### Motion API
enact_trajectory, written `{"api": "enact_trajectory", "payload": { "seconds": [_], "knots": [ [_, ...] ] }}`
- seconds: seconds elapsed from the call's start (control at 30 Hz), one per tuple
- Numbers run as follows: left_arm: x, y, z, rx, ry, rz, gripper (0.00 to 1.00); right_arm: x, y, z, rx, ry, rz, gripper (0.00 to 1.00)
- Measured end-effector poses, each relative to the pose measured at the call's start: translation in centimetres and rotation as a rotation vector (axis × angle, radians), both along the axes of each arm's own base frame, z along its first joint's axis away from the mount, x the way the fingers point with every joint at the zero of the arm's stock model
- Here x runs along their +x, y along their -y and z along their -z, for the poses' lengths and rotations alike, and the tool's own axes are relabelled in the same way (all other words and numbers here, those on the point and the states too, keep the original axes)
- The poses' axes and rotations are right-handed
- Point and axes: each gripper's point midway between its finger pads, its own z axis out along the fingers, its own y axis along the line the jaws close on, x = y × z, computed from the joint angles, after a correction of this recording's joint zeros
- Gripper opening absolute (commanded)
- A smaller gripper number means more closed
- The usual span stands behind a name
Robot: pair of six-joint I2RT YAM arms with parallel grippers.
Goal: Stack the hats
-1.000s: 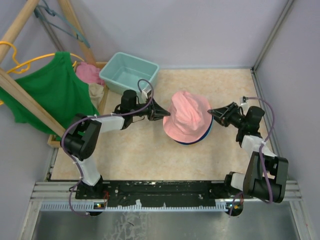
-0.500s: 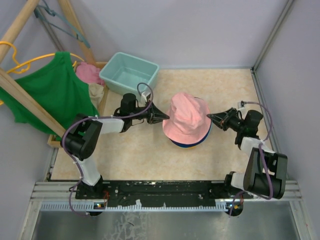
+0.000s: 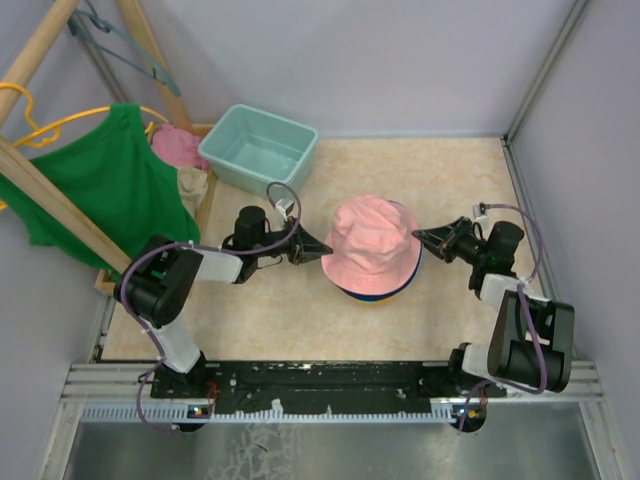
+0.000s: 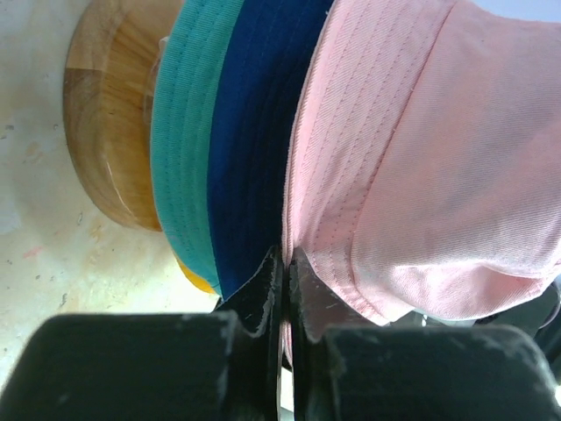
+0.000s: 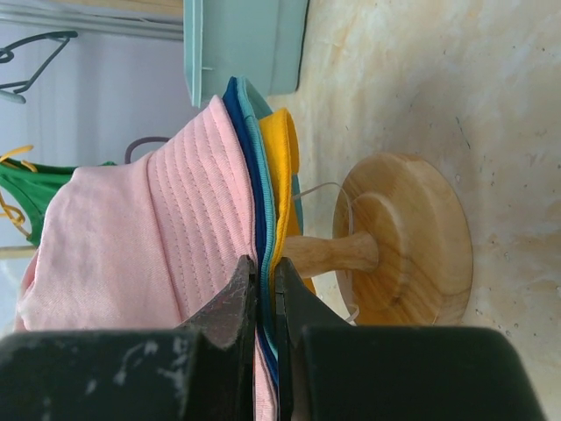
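Top view: left arm rises from its base at 7 o'clock, elbow folded, forearm low and pointing toward 3 o'clock. The left pincer has its fingers pressed together. The right arm rises from 5 o'clock, forearm pointing toward 9 o'clock. The right pincer is likewise closed. The tips face each other, well apart.
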Motion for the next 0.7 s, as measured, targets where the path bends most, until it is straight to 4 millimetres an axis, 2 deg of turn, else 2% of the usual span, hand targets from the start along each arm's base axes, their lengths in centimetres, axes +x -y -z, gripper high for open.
{"api": "enact_trajectory", "payload": {
  "seconds": [0.37,0.57,0.7],
  "knots": [
    [0.1,0.0,1.2,0.019,0.064,-0.004,0.04,-0.1,-0.1,0.4,-0.013,0.017,-0.007,0.0],
    [-0.1,0.6,1.1,0.023,0.077,0.011,0.14,-0.3,-0.5,0.4,-0.019,0.017,-0.013,0.0],
    [-0.8,1.2,0.7,0.032,0.072,0.02,0.16,0.1,-1.4,0.4,-0.039,0.005,-0.019,0.0]
  ]
}}
